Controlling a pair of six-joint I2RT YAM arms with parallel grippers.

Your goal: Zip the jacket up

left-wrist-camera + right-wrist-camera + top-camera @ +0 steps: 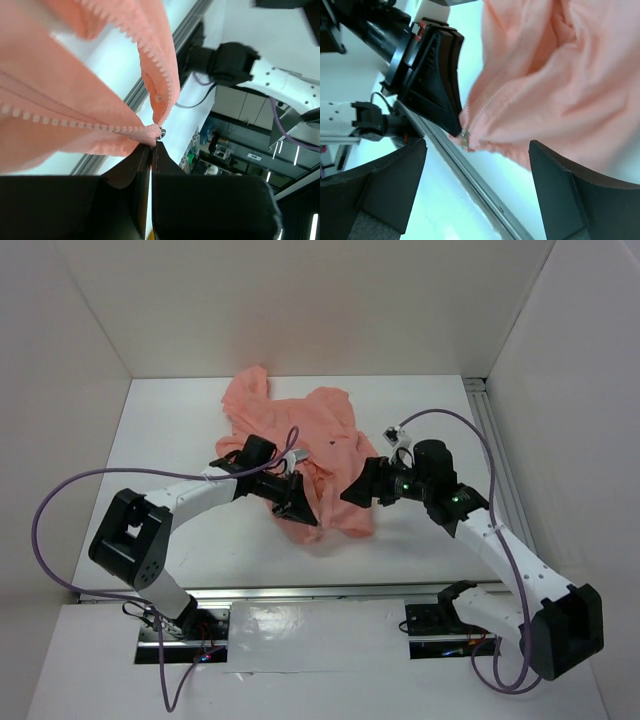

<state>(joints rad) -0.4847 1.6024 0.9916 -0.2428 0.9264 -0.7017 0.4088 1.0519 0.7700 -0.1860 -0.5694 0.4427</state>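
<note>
The salmon-pink jacket lies crumpled at mid-table, its near hem lifted. My left gripper is shut on the hem at the bottom end of the zipper; in the left wrist view its jaws are pressed together on the fabric, with the small metal zipper pull just above the tips. The open teeth rows spread away from there. My right gripper is open, just right of the hem. In the right wrist view its wide-open fingers straddle the pull without touching it, beside the left gripper.
An aluminium rail runs along the table's near edge below the grippers, and another rail runs along the right side. White walls enclose the table. Purple cables loop off both arms.
</note>
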